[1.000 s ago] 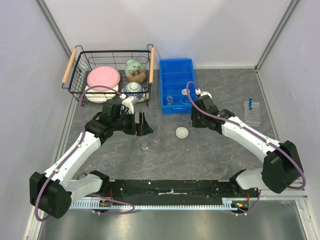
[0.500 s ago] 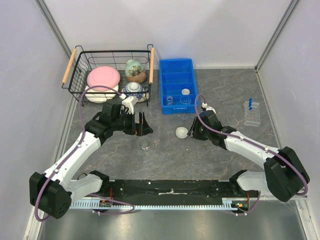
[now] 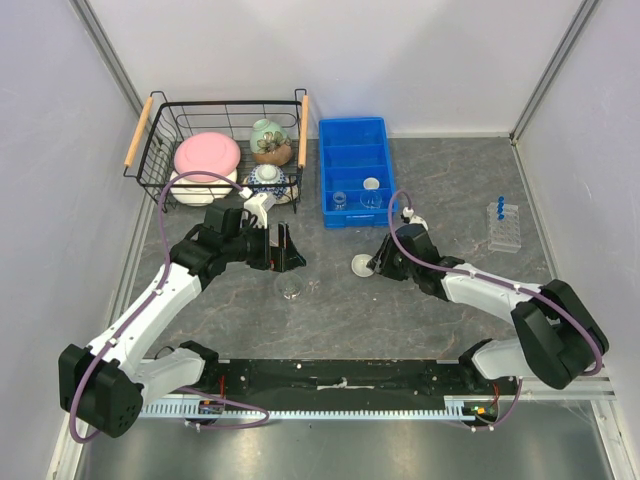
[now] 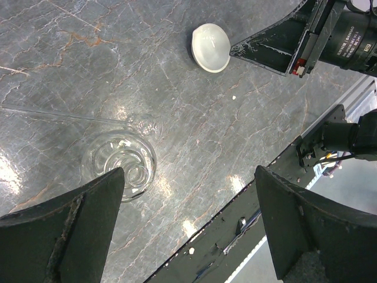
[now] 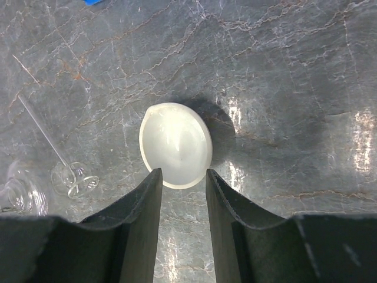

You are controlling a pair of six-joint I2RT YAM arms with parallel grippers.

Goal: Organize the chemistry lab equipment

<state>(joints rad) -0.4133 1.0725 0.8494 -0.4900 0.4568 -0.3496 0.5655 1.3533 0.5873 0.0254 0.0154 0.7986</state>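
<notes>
On the grey marbled surface [image 3: 450,180], a small white dish [image 3: 362,265] [image 5: 175,144] [image 4: 210,47] lies rim up about midway between the left and right edges. The right end effector [image 3: 375,265] [image 5: 184,174] is low at the dish, its fingers [image 5: 141,218] a narrow way apart, with the dish's near rim showing in the gap between their tips; whether they touch it I cannot tell. The left end effector [image 3: 285,250] [image 4: 188,177] hangs spread wide above a clear glass flask [image 3: 291,288] [image 4: 121,165], which stands on the surface nearer the front edge, apart from the dish. A blue tray [image 3: 353,135] sits against the back edge, and its front compartments hold a second white dish [image 3: 371,184] and two more glass pieces. A clear rack of blue-capped tubes [image 3: 503,222] stands by the right edge. A wire basket [image 3: 160,130] of crockery fills the back left corner
</notes>
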